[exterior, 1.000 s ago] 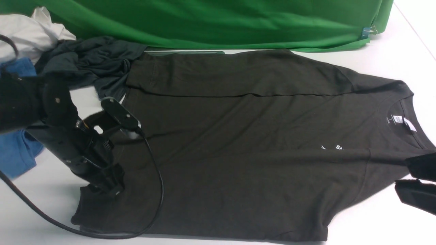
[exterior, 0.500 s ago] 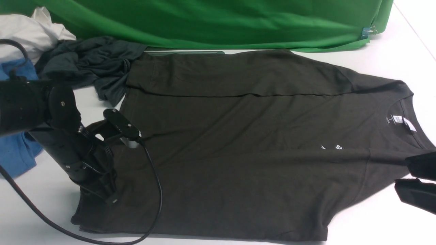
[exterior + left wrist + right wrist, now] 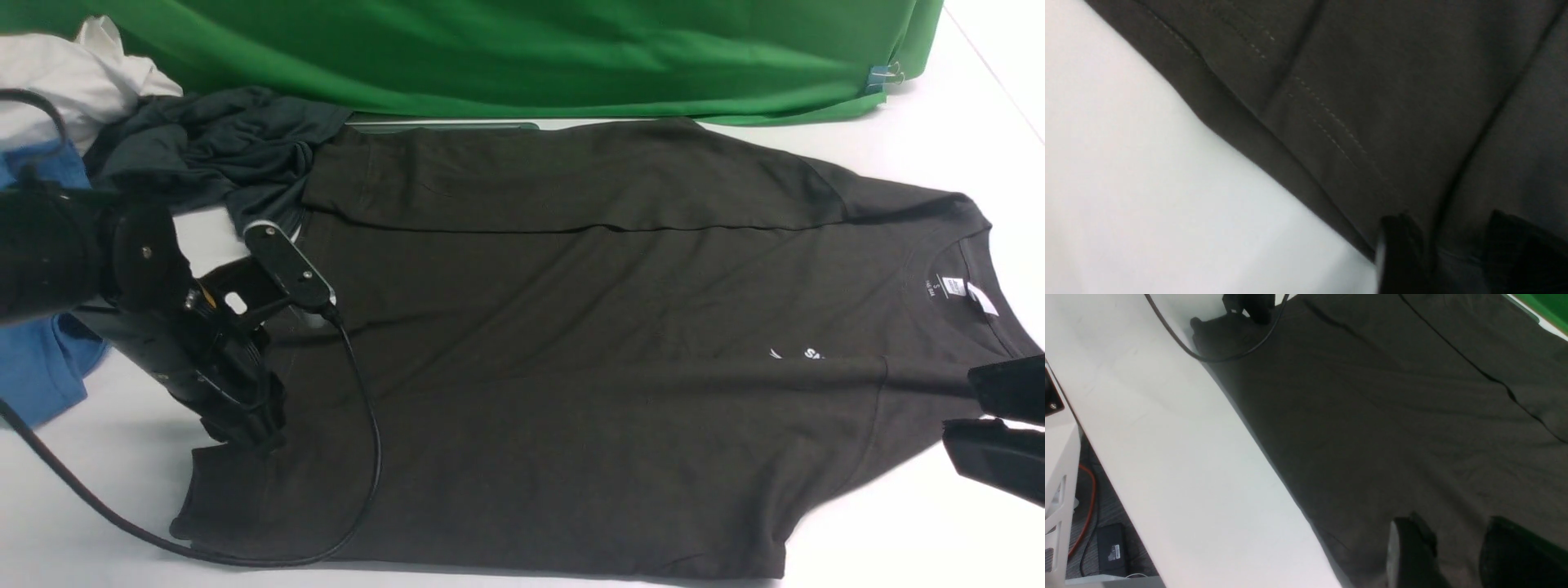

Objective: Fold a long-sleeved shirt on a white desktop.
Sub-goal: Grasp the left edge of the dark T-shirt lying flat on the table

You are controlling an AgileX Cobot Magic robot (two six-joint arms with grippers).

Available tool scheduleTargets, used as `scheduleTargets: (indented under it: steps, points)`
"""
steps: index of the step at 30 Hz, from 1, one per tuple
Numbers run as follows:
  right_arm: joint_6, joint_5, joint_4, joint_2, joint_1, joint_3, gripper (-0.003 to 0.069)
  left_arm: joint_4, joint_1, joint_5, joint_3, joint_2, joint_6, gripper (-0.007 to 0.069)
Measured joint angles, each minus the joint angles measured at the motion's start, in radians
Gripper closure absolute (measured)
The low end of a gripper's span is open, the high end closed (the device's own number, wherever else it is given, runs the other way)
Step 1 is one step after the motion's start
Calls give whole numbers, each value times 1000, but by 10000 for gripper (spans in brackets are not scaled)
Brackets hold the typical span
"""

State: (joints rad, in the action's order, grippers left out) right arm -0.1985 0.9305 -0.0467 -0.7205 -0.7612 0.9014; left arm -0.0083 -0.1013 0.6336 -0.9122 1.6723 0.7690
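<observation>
My left arm (image 3: 155,343) slanting steeply down from the left, left gripper (image 3: 255,441) at its low end with jaws apart; my right gripper (image 3: 992,420) high at the right edge, jaws apart too.

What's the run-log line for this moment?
garment: large brownish-black cotton long-sleeved shirt spread on matte white desktop | left claw: open at hem | right claw: open by shoulder

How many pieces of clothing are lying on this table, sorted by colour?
Brownish-black long-sleeved shirt: 1
Dark grey-teal garment: 1
Blue garment: 1
White garment: 1
Total: 4
</observation>
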Motion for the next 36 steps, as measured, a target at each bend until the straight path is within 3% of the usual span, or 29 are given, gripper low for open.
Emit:
scheduleTargets:
  steps: [5, 11, 22, 36]
  points:
    - [0, -1, 0, 0, 0, 0, 421, -60, 0, 15, 0, 32, 0, 247]
    - [0, -5, 0, 0, 0, 0, 421, -73, 0, 68, -5, 57, 0, 323]
    - [1, -6, -2, -1, 0, 0, 421, -72, 0, 98, -6, -28, 2, 561]
    - [8, -26, -1, -1, 0, 0, 421, -87, 0, 180, -55, -90, 2, 578]
